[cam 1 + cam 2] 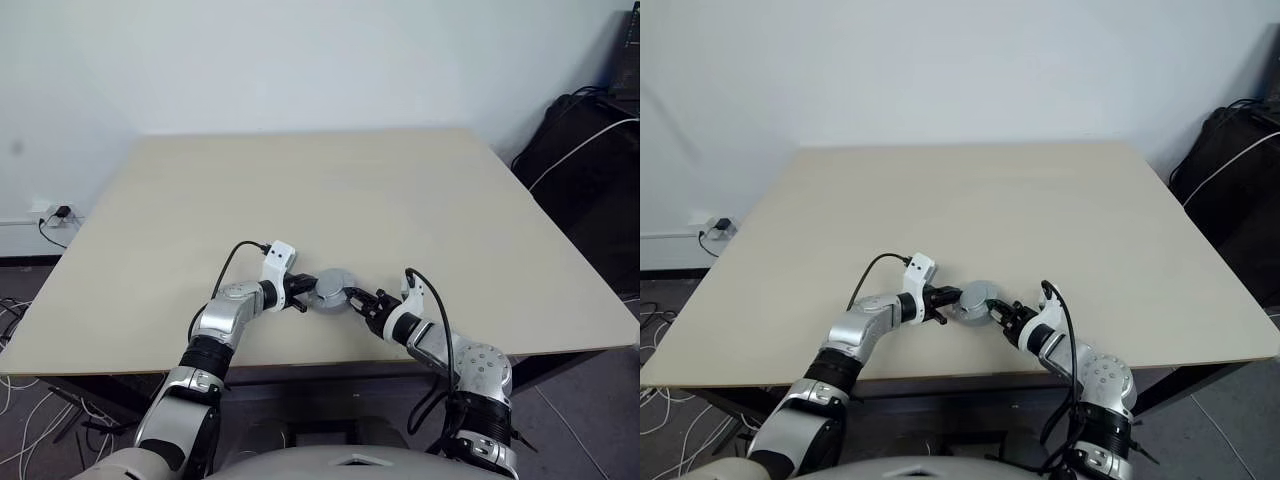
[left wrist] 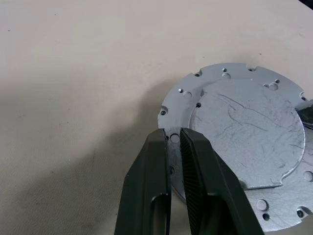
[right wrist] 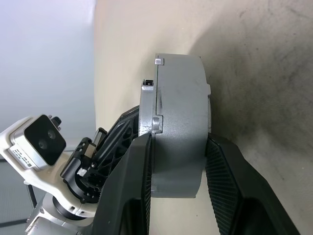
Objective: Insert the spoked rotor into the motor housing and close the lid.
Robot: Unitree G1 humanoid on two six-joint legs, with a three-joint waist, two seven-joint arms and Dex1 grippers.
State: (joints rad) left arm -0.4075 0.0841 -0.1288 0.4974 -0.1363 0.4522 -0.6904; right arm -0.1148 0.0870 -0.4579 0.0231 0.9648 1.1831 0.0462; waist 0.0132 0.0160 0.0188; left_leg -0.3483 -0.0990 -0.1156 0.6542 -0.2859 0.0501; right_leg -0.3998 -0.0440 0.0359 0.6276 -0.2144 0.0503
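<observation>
Left gripper [image 2: 174,142] jaws pinch motor housing [image 3: 178,127] flange; right gripper [image 3: 176,161] jaws straddling body, lid-closing step; next: open left gripper.

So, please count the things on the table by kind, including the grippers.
Grey motor housing with lid on: 1
Black two-finger grippers: 2, left gripper and right gripper, both clamped on it
Total: 3
</observation>
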